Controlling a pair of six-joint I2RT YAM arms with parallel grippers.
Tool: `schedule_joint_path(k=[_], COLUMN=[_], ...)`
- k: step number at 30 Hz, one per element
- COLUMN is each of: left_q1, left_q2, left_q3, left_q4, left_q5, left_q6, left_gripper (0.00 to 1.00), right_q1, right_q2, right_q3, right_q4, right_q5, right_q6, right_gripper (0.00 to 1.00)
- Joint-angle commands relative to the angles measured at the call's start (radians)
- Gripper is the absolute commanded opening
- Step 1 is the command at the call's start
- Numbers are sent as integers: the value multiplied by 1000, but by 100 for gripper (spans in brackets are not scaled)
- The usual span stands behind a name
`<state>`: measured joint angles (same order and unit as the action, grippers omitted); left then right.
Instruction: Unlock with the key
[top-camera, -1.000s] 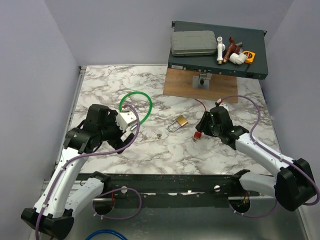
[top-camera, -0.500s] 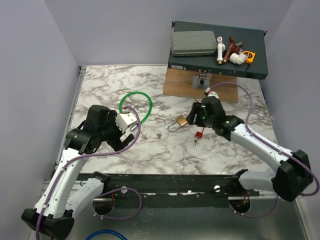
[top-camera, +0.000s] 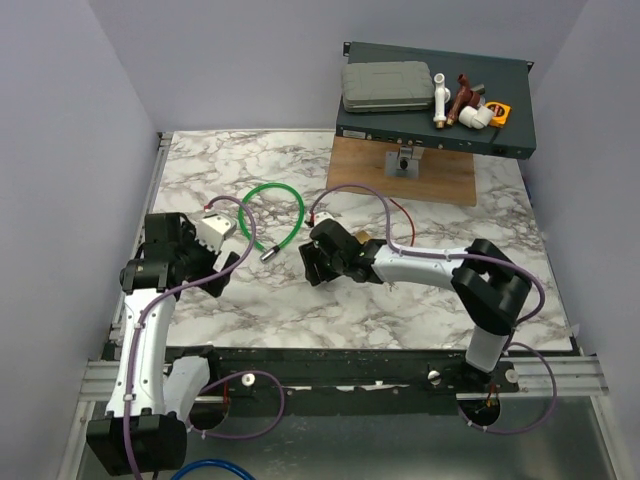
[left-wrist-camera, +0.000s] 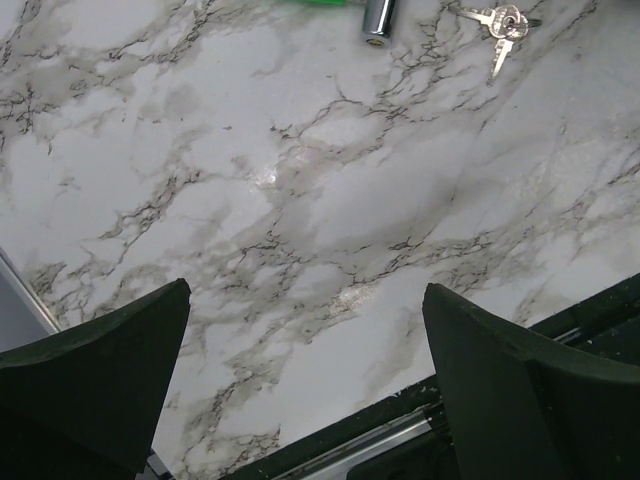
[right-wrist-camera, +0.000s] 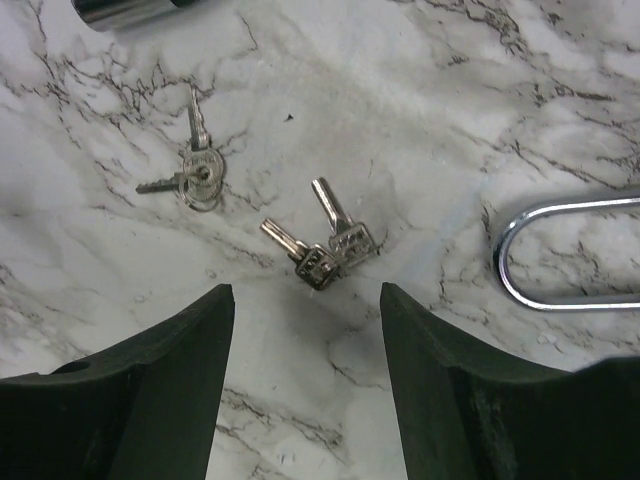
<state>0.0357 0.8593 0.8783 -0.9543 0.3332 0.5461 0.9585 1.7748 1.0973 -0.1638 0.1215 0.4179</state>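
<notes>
The key with its red tag is hidden; only a thin red cord (top-camera: 400, 214) shows behind my right arm. My right gripper (top-camera: 318, 262) (right-wrist-camera: 305, 300) hangs open, low over the marble and empty. Just beyond its fingertips lie two small plain silver keys (right-wrist-camera: 325, 250) joined together. The padlock shows as a bit of brass (top-camera: 362, 238) beside my right arm, and its silver shackle (right-wrist-camera: 540, 255) lies to the right in the right wrist view. My left gripper (top-camera: 222, 264) (left-wrist-camera: 305, 300) stands wide open over bare marble near the front edge.
A green cable loop (top-camera: 272, 186) lies left of centre, its chrome end (top-camera: 268, 253) (left-wrist-camera: 378, 18) pointing toward the front. A ring of small keys (right-wrist-camera: 195, 172) (left-wrist-camera: 500, 22) lies near that end. A wooden board (top-camera: 400, 172) and a dark shelf (top-camera: 435, 120) with fittings stand at the back.
My right arm has swung left across the padlock, leaving the red-tagged key on the marble, and its jaws have widened. My left arm has pulled back to the left, still open.
</notes>
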Motion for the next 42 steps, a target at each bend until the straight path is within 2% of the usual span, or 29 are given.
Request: schedule_joint_path(k=[1,7,17,25,32,38,42], left_q1=[71,71,71,71,71,71,71], left_q2=[11,23,34,20,-10,-28,-32], left_q3=[-18,-38,-42,-32,-33,-71,-87], left_q4=[19,23,26,9,-2,19,36], left_q5=[81,96,105,114,132,119,118], left_q6=[30,13,-46,-71,-85,-84,-89], left_gripper=[98,98,99,98,98,98,99], right_q1=[21,23,43,59,63,83,96], right_q2=[64,115,215,262,269,270,262], right_q3=[70,134,178,200,183,165,161], right_q4=[109,136,188,165,165,144,129], right_q5=[4,6,-92,-65,-48,-32,-13], right_q6=[-88,-130,-135,-153,-164,-183,-185], right_gripper=[62,61,55,49,29,19,2])
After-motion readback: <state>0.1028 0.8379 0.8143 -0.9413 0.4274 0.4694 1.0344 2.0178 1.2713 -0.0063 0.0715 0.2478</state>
